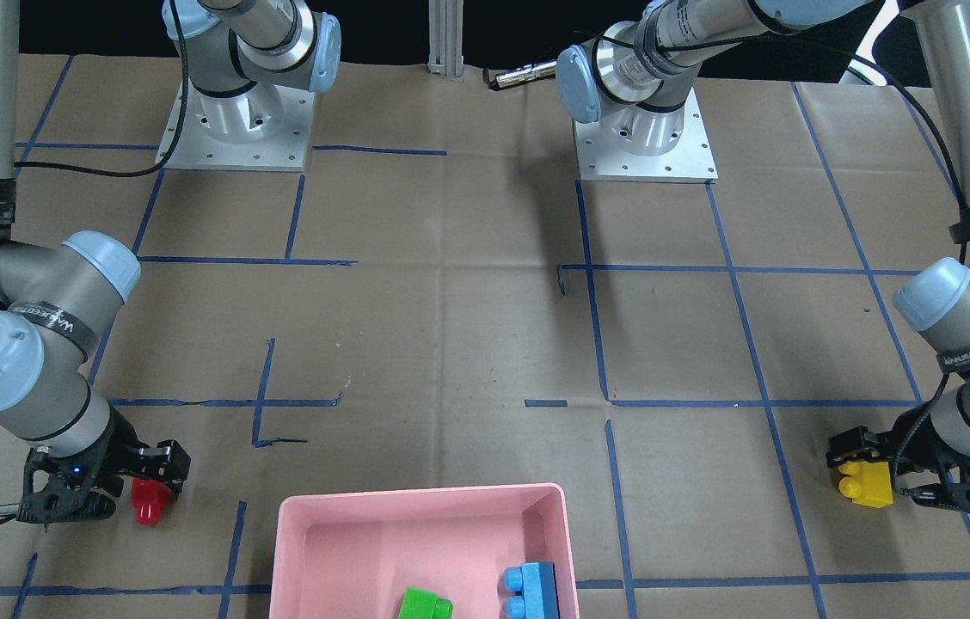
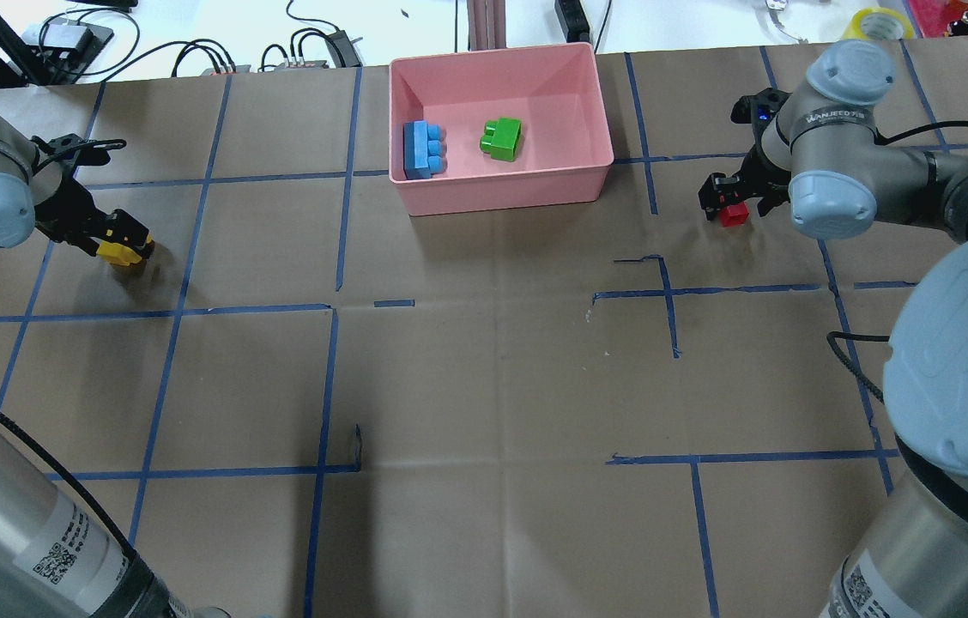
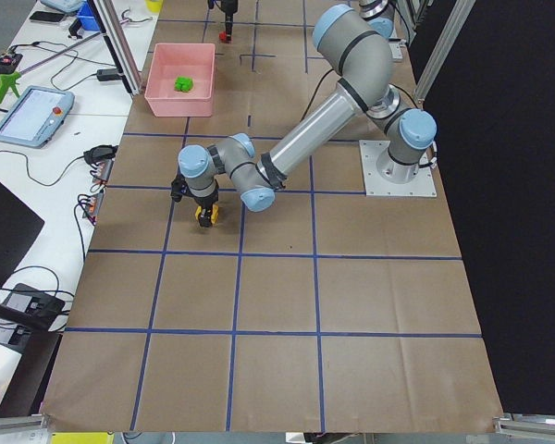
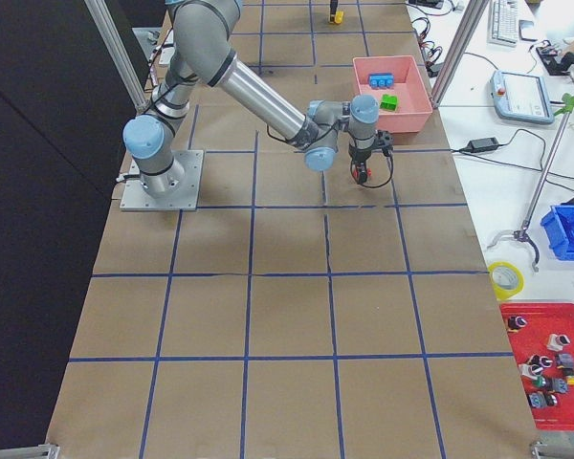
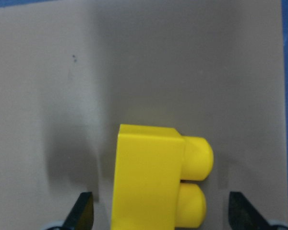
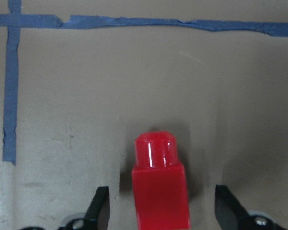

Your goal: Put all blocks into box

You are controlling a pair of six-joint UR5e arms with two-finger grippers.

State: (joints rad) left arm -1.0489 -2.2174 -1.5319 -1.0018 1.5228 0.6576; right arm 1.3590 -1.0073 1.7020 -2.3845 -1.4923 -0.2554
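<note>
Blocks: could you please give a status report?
Left end effector open around yellow plastic brick; right open around red plastic brick. Green brick, blue brick in pink plastic tray. Unobstructed.

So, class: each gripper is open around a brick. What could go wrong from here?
One finger of the left gripper would meet the yellow brick's rounded studs, so it may twist or slip.
The red brick is narrow between the right gripper's fingers; it may shift.
Both arms heading to the box together might collide.
</note>
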